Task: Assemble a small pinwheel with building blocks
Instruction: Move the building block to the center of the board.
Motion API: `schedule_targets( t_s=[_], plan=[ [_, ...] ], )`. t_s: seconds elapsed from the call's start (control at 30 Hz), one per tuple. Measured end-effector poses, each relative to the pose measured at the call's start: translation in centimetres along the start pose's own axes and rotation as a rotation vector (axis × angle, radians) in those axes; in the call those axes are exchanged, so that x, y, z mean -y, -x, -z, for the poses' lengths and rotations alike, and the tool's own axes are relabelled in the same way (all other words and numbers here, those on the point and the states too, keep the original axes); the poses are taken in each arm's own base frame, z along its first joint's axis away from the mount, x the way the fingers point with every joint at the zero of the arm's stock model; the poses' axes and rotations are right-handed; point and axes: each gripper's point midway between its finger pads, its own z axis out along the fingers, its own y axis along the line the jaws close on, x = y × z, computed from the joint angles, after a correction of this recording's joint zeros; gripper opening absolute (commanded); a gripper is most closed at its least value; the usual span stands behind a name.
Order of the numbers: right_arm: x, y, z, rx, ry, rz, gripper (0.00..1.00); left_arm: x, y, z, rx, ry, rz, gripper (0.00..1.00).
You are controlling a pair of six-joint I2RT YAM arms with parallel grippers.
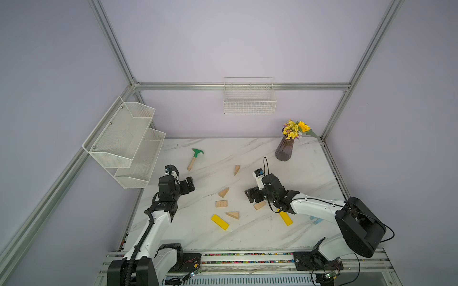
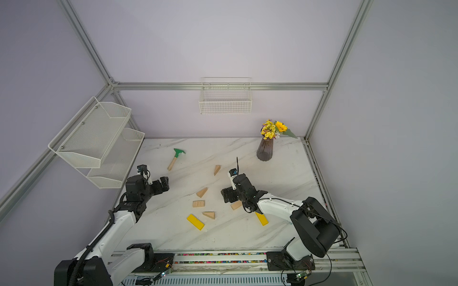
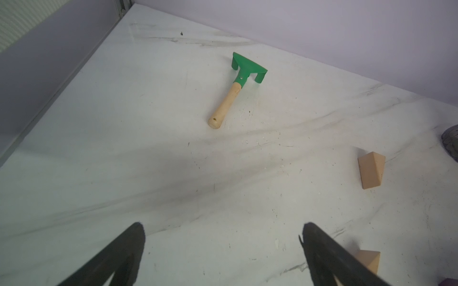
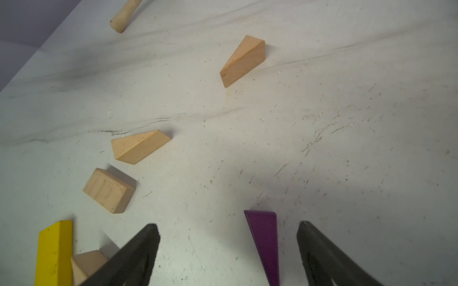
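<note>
Right wrist view showed the right gripper (image 4: 227, 224) open, jaws either side of the slim purple wedge (image 4: 264, 237), probably lined up to pick it. The left gripper (image 3: 221, 224) hung open, empty. No pinwheel existed yet: in a top view, a tan wedge (image 1: 223, 192) lay at the right gripper's nine o'clock, a yellow bar (image 1: 219, 221) toward eight.
</note>
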Motion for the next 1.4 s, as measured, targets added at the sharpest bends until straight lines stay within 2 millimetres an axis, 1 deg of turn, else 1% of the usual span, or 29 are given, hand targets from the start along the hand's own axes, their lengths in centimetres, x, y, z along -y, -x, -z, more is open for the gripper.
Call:
schedule_targets(
  t_s=[0.1, 0.27, 0.4, 0.53, 0.63, 0.77, 0.8, 0.93, 1.03, 1.27, 1.4],
  plan=[
    [0.4, -1.3, 0.0, -0.055, -0.015, 0.001, 0.91, 0.1, -0.4, 0.1, -0.018, -0.006, 0.009, 1.0],
    [0.5, -2.4, -0.2, -0.13, -0.037, 0.0, 0.89, 0.2, -1.2, 0.1, -0.051, -0.013, 0.029, 1.0],
    [0.9, -4.0, 0.0, -0.188, -0.056, -0.022, 0.88, 0.3, -1.5, 0.3, -0.063, -0.02, 0.041, 1.0],
    [1.3, -5.6, 0.3, -0.237, -0.073, -0.045, 0.85, 0.6, -1.5, 0.5, -0.066, -0.038, 0.063, 1.0],
    [1.4, -6.3, 0.3, -0.26, -0.08, -0.054, 0.8, 0.7, -1.7, 0.5, -0.072, -0.045, 0.079, 1.0],
    [1.5, -7.4, -0.2, -0.295, -0.086, -0.044, 0.68, 0.9, -1.8, 0.4, -0.079, -0.054, 0.093, 1.0],
    [1.4, -7.3, -0.3, -0.294, -0.086, -0.04, 0.65, 0.9, -1.9, 0.3, -0.084, -0.055, 0.096, 1.0],
    [1.0, -7.3, -0.5, -0.293, -0.088, -0.047, 0.63, 0.9, -2.4, -0.1, -0.106, -0.054, 0.112, 1.0],
    [0.8, -7.4, -0.4, -0.29, -0.098, -0.054, 0.63, 0.9, -2.5, -0.1, -0.11, -0.055, 0.118, 1.0],
    [0.2, -7.7, -0.3, -0.301, -0.107, -0.065, 0.73, 0.9, -2.9, -0.5, -0.128, -0.057, 0.121, 1.0],
    [0.2, -7.9, 0.1, -0.323, -0.114, -0.068, 0.76, 0.9, -3.3, -0.8, -0.144, -0.059, 0.125, 1.0]
  ],
)
